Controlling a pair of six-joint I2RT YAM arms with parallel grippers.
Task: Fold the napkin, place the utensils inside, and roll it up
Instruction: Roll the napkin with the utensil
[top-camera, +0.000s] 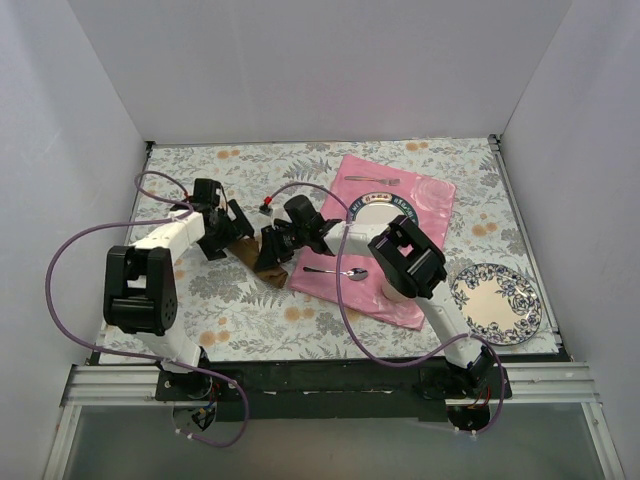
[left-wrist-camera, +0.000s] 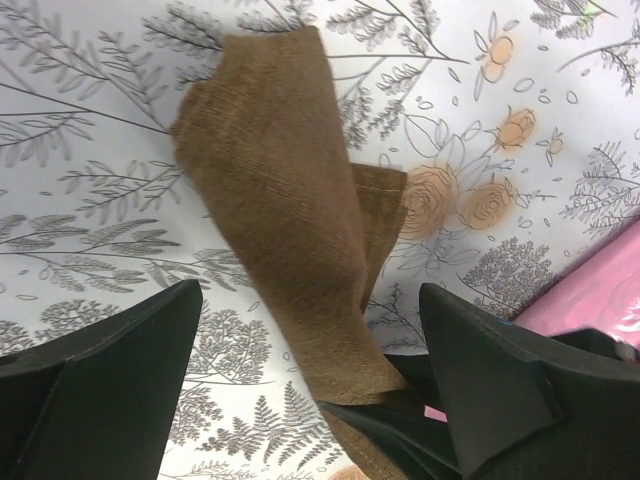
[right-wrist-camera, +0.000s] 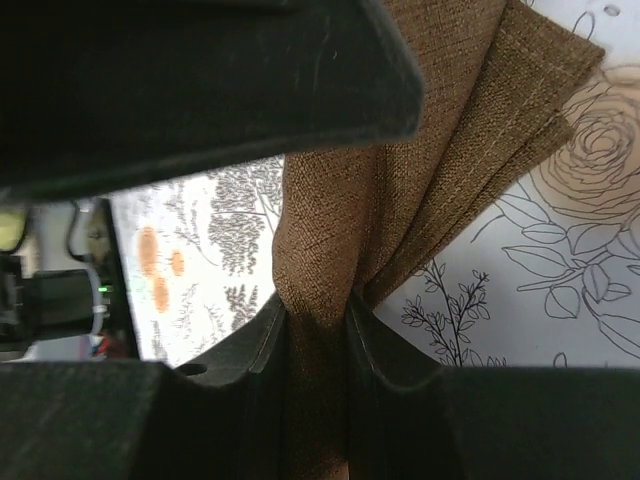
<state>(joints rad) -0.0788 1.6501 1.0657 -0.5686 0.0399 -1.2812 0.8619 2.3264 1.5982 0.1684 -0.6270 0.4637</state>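
Quick count first: one brown napkin (left-wrist-camera: 280, 200), two utensils (one fork (top-camera: 372, 180), one spoon (top-camera: 337, 271)), two plates, one pink mat (top-camera: 425, 205), two arms. The napkin sits a bit toward 9 o'clock from the middle of the bench (top-camera: 250, 310), just off the mat's 9 o'clock edge, bunched up and lifted at one end. The right gripper (right-wrist-camera: 318, 310) is pinching that bunched end tight between its fingers, cloth fanning out past them. The left gripper (left-wrist-camera: 310, 305) is spread wide right next to it, fingers either side of the cloth and not touching it as far as I can tell. The fork lies near the mat's 12 o'clock edge, the spoon near its 7 o'clock corner. The blue-rimmed plate (top-camera: 372, 212) is on the mat, half hidden under the right arm (top-camera: 410, 260); the flowered plate (top-camera: 495, 302) sits off the mat at 4 o'clock, close to the bench's side edge. White walls (top-camera: 300, 70) box in three sides, with open floral surface at 7 and 11 o'clock. The left arm (top-camera: 160, 240) is folded at the elbow, forearm aimed at 2 o'clock; the right arm stretches from 5 toward 10 o'clock across the mat.
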